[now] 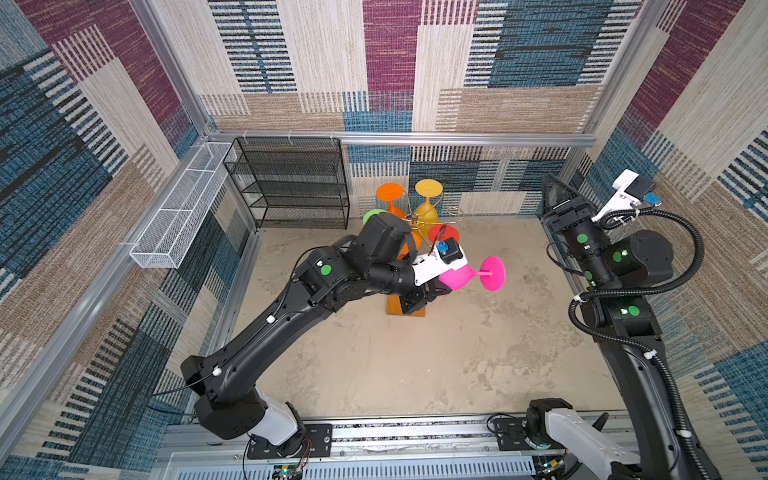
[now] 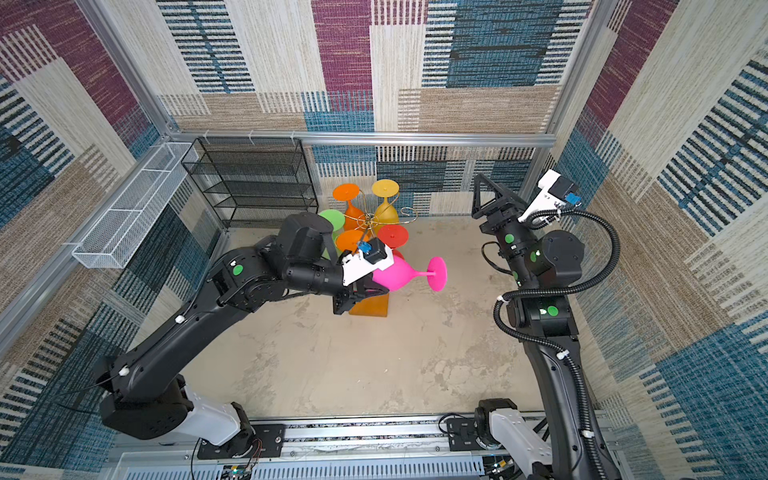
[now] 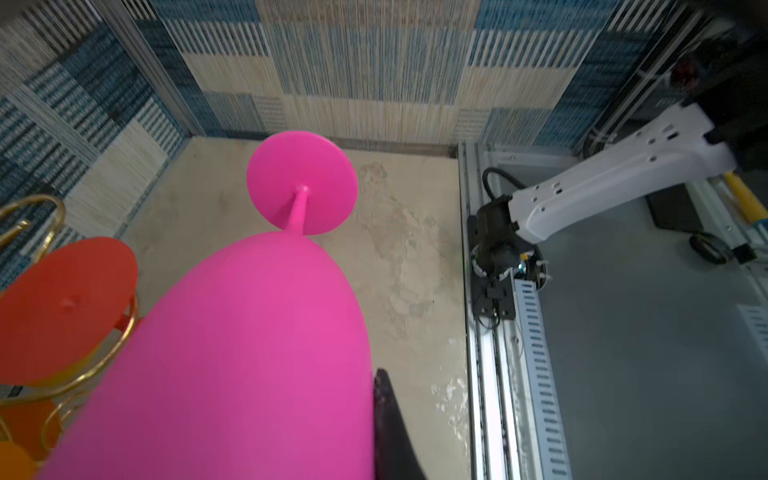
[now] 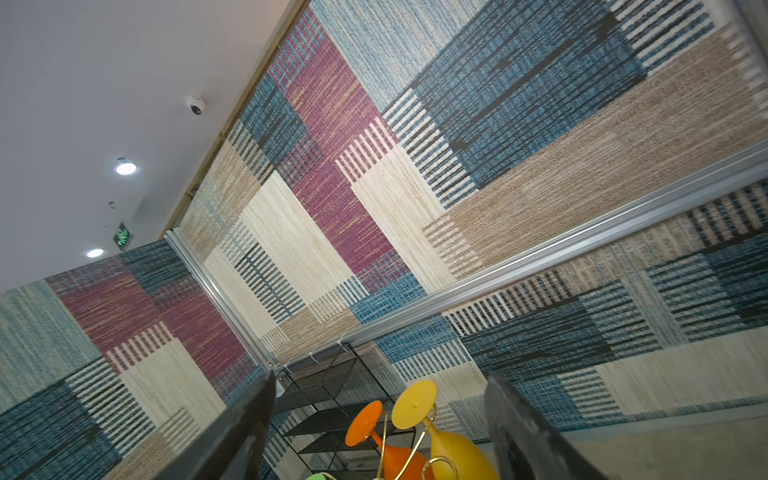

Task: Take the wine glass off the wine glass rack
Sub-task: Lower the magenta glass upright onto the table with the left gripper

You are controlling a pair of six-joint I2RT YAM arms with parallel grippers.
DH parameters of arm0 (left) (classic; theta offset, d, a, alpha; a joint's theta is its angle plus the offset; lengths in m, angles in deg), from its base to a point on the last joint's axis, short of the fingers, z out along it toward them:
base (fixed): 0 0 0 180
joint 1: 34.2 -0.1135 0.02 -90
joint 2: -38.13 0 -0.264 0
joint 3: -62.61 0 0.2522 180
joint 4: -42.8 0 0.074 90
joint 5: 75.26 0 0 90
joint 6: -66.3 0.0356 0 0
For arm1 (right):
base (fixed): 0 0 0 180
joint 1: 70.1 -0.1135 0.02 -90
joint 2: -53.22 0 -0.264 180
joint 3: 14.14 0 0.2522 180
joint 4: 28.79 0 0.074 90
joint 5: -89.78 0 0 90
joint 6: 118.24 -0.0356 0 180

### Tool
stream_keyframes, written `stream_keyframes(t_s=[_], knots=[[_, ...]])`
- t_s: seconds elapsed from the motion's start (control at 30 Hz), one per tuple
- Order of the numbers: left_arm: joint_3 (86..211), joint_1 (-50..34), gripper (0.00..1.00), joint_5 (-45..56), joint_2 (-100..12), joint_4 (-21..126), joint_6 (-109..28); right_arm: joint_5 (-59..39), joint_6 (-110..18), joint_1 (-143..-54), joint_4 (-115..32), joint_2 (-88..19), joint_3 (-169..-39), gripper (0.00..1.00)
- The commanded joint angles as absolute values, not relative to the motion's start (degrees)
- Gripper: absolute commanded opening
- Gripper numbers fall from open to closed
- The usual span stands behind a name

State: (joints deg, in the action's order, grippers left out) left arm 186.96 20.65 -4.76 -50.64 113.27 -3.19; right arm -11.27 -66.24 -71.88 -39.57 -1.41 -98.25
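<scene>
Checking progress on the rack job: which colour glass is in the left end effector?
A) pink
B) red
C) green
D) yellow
A: the left end effector is shut on the bowl of the pink wine glass, held sideways beside the wine glass rack.

Bright pink opaque wine glass (image 1: 457, 279), lifted off the table, lying on its side, round foot pointing right in both top views, bowl close beside the wine glass rack (image 2: 370, 308), thin gold wire, upright on an orange-brown wooden base near the back wall.

Wine glass (image 3: 249, 353) matt pink plastic; rack (image 2: 372, 307) shiny gold wire.
</scene>
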Motion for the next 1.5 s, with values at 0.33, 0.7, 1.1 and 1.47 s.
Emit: stream_keyframes(t_s=[0.33,0.7,1.1,1.47], knots=[[192.4,29.7,0.0,18.0,-72.0,142.4,0.9,-7.0,-59.1,-70.9,-45.1,-2.7,-98.1,0.8],[193.4,31.5,0.0,21.1,-80.0,144.8,0.1,-11.0,-58.9,-70.2,-46.1,-5.2,-98.9,0.79],[193.3,31.5,0.03,20.4,-82.6,145.4,-0.5,-13.3,-59.4,-69.8,-45.3,-6.4,-99.1,0.79],[196.1,31.8,0.26,20.7,-81.1,145.3,-1.3,-15.2,-59.4,-69.5,-45.5,-7.0,-98.7,0.79]])
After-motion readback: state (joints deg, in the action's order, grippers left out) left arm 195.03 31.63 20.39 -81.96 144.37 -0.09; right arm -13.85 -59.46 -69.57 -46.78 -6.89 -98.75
